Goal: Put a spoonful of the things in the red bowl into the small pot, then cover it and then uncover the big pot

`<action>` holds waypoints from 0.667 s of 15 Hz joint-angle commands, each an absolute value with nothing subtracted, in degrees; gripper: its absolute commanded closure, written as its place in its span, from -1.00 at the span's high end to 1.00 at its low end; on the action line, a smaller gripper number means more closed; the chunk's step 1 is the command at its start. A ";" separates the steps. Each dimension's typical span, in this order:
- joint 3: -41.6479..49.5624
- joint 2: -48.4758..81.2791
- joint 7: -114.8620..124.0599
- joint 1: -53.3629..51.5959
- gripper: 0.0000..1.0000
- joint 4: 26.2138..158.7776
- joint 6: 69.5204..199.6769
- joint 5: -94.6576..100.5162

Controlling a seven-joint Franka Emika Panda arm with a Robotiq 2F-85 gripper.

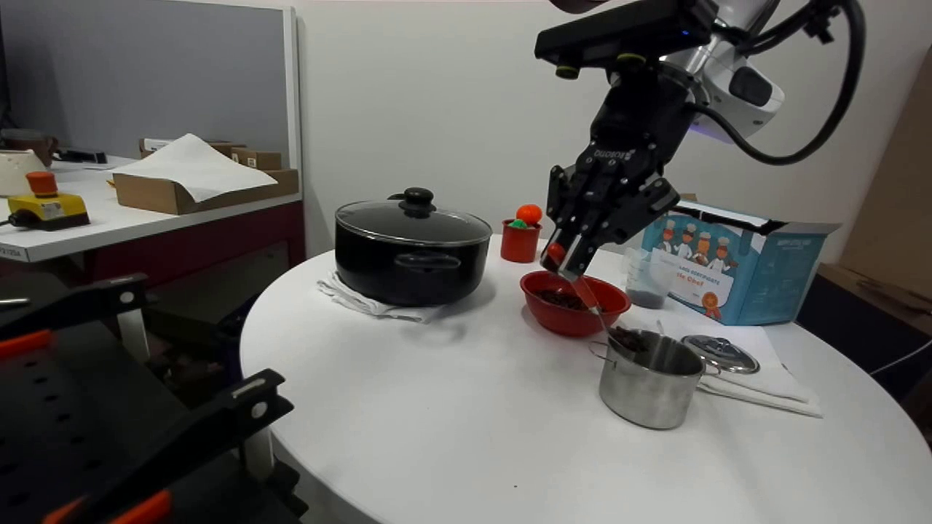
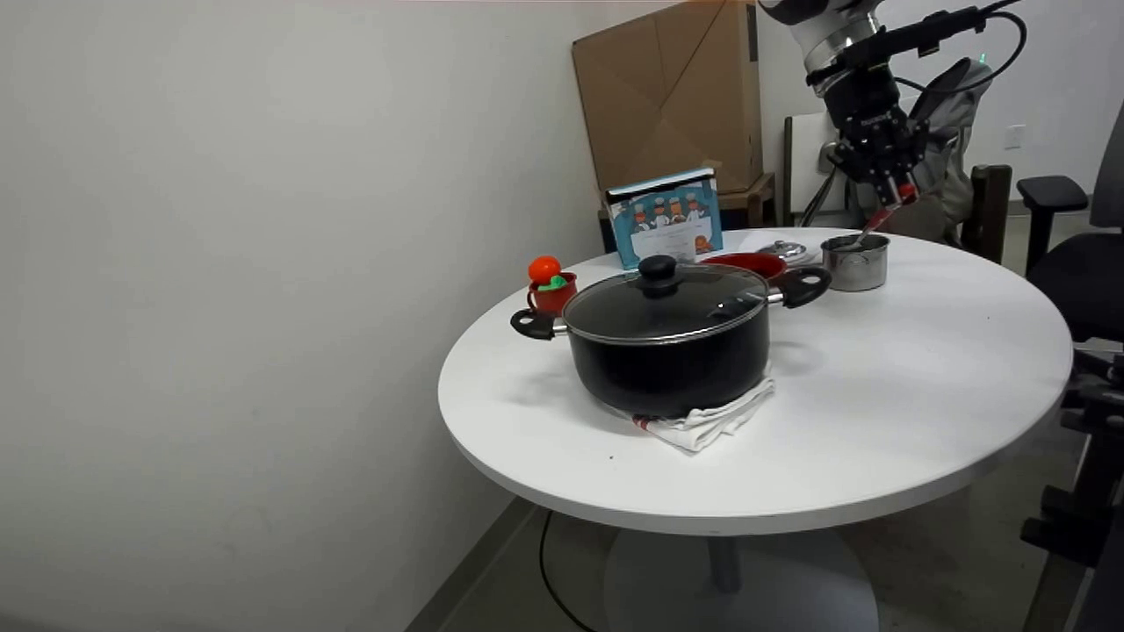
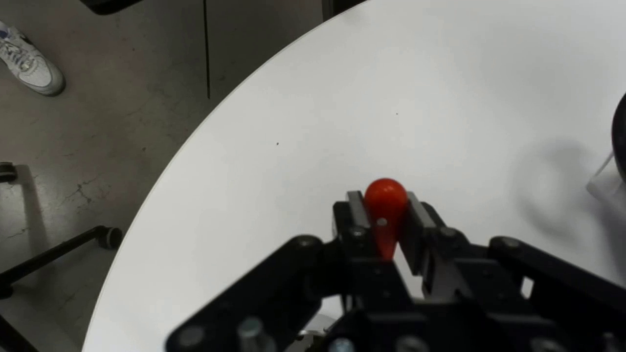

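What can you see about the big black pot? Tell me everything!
The big black pot is wide and low, with smooth sides that look like metal. Two black handles, silvery where they join, stick out on opposite sides. A glassy, metal-edged lid with a black knob sits on top, so it's covered; I can't make out what's inside. It stands upright on a folded white cloth on the round table.
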State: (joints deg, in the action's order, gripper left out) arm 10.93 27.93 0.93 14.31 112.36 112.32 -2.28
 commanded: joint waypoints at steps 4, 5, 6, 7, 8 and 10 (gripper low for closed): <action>9.79 34.10 -3.17 18.46 -0.79 101.01 101.39 -8.06; 9.71 34.73 -3.77 19.01 -0.79 99.82 99.80 -8.70; 9.57 35.47 -4.40 19.60 -0.79 98.67 98.17 -9.44; 9.43 35.94 -5.14 20.19 -0.79 97.58 96.27 -10.18; 9.17 36.72 -6.08 20.93 -0.79 96.35 94.07 -11.06; 8.82 37.97 -7.57 22.14 -0.79 94.13 90.16 -12.81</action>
State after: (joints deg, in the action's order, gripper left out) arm 9.95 34.98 -4.68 19.83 99.46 96.70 -9.73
